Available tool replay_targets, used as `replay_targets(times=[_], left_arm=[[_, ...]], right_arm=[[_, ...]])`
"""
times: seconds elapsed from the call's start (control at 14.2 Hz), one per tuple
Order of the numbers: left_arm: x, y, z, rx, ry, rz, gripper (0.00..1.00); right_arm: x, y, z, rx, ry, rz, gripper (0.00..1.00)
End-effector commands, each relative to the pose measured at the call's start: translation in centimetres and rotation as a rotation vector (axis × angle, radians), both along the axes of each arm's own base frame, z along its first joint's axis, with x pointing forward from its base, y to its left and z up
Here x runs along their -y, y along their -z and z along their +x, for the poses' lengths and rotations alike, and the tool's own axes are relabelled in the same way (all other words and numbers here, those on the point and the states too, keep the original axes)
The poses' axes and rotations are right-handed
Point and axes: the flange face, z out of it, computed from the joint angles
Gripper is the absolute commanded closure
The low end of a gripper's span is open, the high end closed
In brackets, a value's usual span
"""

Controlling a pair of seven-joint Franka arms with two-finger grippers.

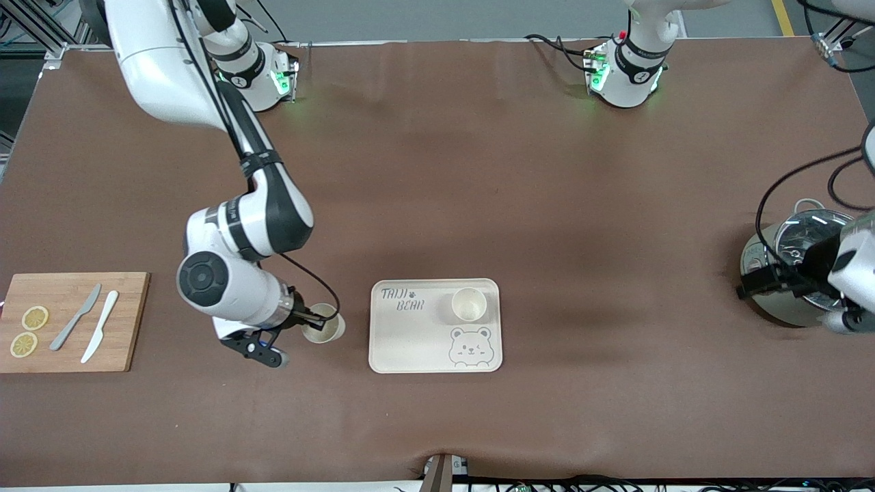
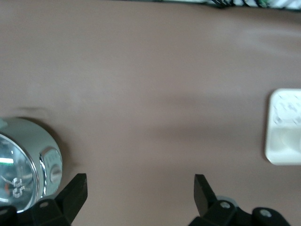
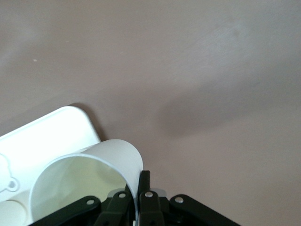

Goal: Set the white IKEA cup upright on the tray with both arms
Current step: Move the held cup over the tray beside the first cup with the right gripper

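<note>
A white cup (image 1: 324, 325) is held in the air just off the cream "TAIJI BEAR" tray (image 1: 410, 342), toward the right arm's end of the table. My right gripper (image 1: 316, 318) is shut on its rim, one finger inside and one outside. In the right wrist view the gripper (image 3: 138, 182) pinches the cup wall (image 3: 113, 153), with the tray corner (image 3: 51, 129) beside it. A round recess is moulded into the tray. My left gripper (image 1: 745, 290) is open and empty over the left arm's end of the table; in its own view it (image 2: 140, 184) shows bare table between the fingers.
A pale grey-green pot with a glass lid (image 1: 786, 273) stands under the left arm and shows in the left wrist view (image 2: 23, 165). A wooden cutting board (image 1: 130, 321) with two lemon slices, a grey knife and a white knife lies at the right arm's end.
</note>
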Motion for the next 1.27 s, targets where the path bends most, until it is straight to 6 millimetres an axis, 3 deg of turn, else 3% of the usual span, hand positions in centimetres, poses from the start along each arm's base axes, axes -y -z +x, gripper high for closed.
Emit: replay_targets(times=[0.0,0.14,0.28,0.56,0.7,1.2], left_arm=[[2.3,-1.7,-3.6,-0.02,0.06,-0.007,0.0],[3.6,-3.5,-6.5,-0.005,0.086,0.003,0.0],[4.1,-4.8,-7.7,0.009,0.094,0.006,0.0],[4.0,-3.4,-7.2,-0.008,0.137,0.086,0.0],[3.8,-3.3,-7.0,-0.007,0.135,0.088,0.0],[4.3,-5.8,-8.2,0.02,0.098,0.081,0.0]], right_arm=[[-3.7,0.4,-0.5,0.048,0.054,0.013,1.0],[-5.4,1.8,-0.8,0.065,0.07,0.02,1.0],[-6.8,3.5,-1.0,0.086,0.079,0.03,1.0],[-8.8,6.7,-1.6,0.104,0.083,0.036,1.0],[-9.4,7.2,-2.0,0.099,0.066,0.033,1.0],[-11.6,9.4,-3.3,0.083,0.045,0.027,1.0]])
